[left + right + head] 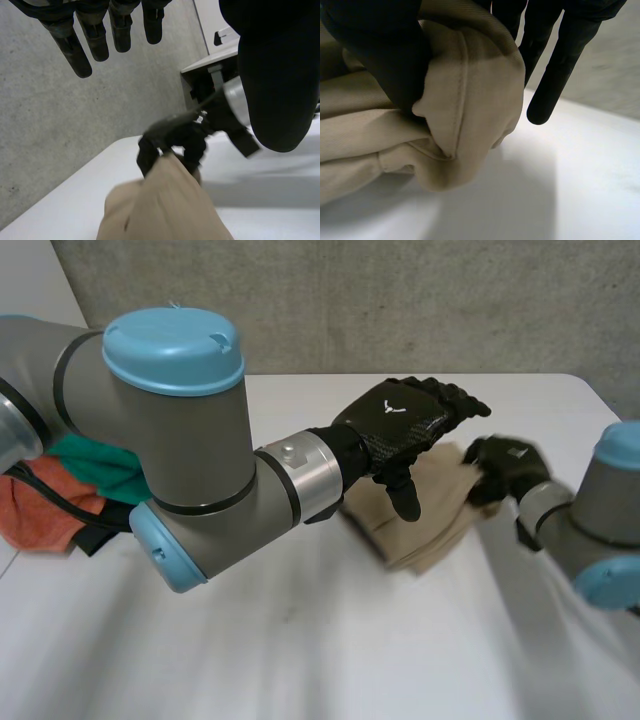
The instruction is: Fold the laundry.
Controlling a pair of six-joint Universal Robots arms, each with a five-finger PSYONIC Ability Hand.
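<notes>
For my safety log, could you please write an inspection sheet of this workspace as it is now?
Surface: white table.
Job's things: beige cloth, partly folded, mid-table; orange and green clothes heaped at the table's left side.
Clutter: nothing seen.
Hands: left hand open above the beige cloth; right hand pinches the cloth's edge between fingers and thumb.
Cables: a black cable by the arm, at the table's left side.
Surroundings: grey concrete wall behind the table.

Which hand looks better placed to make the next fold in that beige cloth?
Probably the right hand: its thumb and fingers pinch an edge of the beige cloth. The left hand hangs open above the cloth, holding nothing.
</notes>
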